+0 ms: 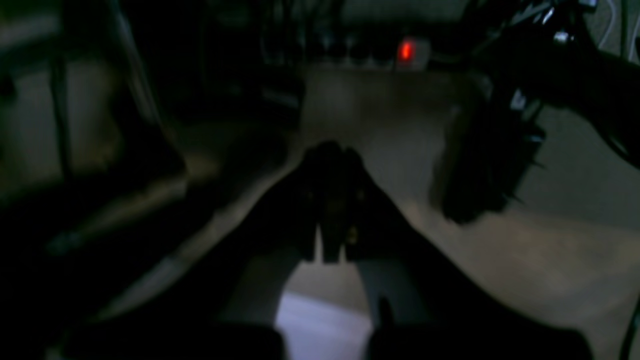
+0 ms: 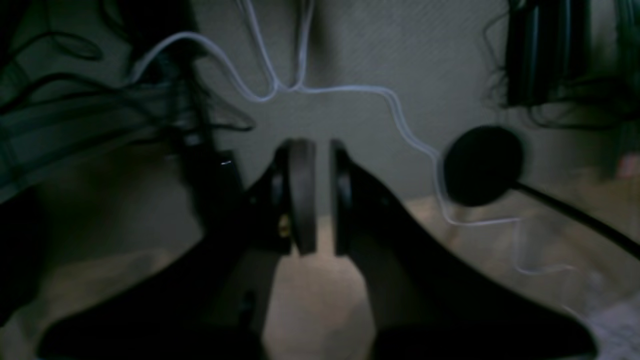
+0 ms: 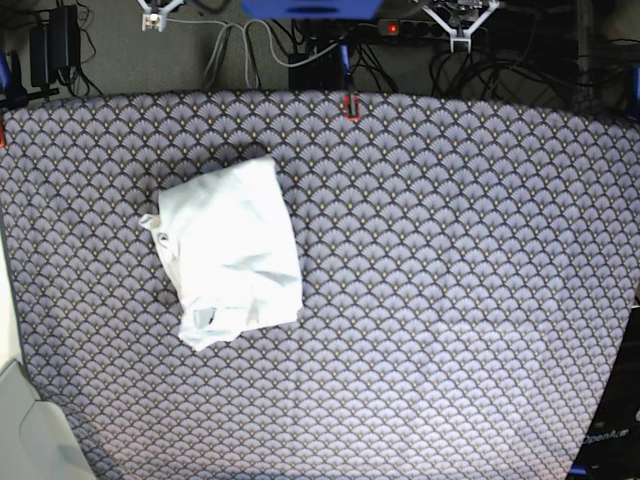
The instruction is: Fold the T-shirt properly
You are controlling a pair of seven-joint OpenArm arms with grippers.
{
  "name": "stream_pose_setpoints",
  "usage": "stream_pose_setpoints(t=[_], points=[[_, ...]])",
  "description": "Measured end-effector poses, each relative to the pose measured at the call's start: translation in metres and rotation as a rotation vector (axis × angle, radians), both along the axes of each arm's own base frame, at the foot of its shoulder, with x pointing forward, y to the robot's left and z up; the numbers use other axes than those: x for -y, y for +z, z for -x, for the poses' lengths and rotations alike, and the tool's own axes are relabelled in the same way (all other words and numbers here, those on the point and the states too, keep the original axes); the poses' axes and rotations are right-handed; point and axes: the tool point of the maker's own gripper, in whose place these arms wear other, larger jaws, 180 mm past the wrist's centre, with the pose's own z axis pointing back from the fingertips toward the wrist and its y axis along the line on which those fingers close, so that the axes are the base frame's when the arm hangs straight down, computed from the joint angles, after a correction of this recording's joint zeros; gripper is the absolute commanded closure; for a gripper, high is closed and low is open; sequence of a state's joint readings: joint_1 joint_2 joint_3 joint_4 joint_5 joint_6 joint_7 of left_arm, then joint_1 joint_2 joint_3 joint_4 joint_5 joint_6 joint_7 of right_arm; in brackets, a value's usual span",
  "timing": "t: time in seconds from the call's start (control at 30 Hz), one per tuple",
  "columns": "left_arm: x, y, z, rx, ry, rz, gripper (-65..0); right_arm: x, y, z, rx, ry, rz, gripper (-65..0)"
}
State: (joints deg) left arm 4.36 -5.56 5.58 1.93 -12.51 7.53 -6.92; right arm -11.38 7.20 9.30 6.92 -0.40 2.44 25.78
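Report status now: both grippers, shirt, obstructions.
Left gripper shut, empty, off the table. Right gripper slightly parted, empty. T-shirt lies in a folded bundle on the patterned table, untouched. Nothing on or around it.

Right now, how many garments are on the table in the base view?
1. A plain white, wrinkly cotton T-shirt, folded into a compact bundle, lies left of centre on the scallop-patterned table cover. Nothing else lies on the cover; the folds hide any inner layers.

One marking was partly legible: pale lettering reading roughly "OpenArm" stood on a dark robot part (image 3: 607, 440) at the base view's lower right corner. No other text could be read.
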Motion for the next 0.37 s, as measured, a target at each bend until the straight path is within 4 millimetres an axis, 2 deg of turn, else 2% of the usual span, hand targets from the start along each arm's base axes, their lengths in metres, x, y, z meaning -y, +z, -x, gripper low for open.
stream_pose_setpoints(t=[0.07,0.17,0.3,0.37], points=[[0.003,-0.001,0.002,-0.021,0.016,0.008,-0.3,-0.001,-0.001,-0.008,0.005,0.005,0.025,-4.3],[0.009,-0.002,-0.018,0.012,0.017,0.013,-0.3,-0.011,-0.003,-0.022,0.015,0.001,0.018,-4.3],[0.019,-0.001,-0.05,0.07,0.013,0.032,-0.3,-0.017,-0.004,-0.023,0.012,0.005,0.008,-4.3],[0.017,0.0,-0.053,0.081,0.011,0.027,-0.3,-0.014,-0.004,-0.021,0.007,0.005,0.012,-4.3]])
